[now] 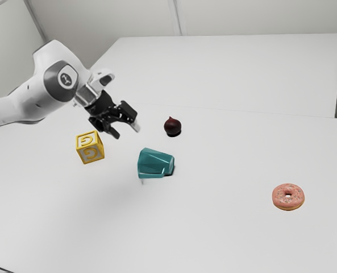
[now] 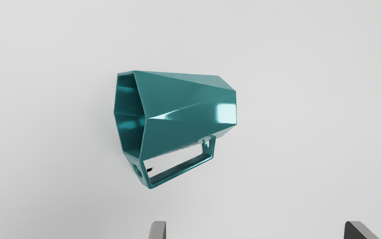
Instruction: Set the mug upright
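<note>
One teal mug (image 1: 155, 163), on its side, lower than the gripper (image 1: 126, 131), apart from its wide-open fingers

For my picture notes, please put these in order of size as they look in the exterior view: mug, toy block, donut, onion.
Largest to smallest:
1. Mug
2. Toy block and donut: too alike to rank
3. Onion

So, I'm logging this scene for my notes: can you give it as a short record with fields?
mug: teal, on its side
mug mouth: faces away from the donut
fingers: apart, off the mug
block: yellow-edged, letter G, exterior view's left of the mug
onion: dark red
donut: pink icing, exterior view's right of the mug
upright yet: no
</note>
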You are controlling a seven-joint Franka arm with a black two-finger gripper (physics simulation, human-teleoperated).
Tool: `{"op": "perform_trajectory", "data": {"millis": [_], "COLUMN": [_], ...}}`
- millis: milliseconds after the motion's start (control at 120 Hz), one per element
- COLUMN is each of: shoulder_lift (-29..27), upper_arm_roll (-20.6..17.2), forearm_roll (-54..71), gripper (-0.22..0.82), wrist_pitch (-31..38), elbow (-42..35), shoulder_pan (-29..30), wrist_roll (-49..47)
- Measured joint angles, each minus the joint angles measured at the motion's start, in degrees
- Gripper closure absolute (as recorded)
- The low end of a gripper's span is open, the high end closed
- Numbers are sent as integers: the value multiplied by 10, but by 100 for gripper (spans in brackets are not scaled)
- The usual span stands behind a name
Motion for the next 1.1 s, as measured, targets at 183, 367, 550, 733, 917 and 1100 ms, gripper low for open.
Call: {"op": "perform_trajectory", "data": {"millis": [183, 367, 550, 733, 917, 1100], "shoulder_lift": [27, 58, 86, 108, 132, 150], "upper_arm_roll": [1, 2, 3, 3, 3, 3], "forearm_roll": [-87, -157, -206, -242, -262, -278], "gripper": [2, 2, 2, 2, 2, 2], "wrist_pitch": [41, 69, 83, 93, 98, 100], "elbow": [-22, -28, -31, -30, -27, -25], "shoulder_pan": [8, 13, 7, 16, 23, 30], "wrist_roll": [58, 120, 175, 228, 270, 306]}}
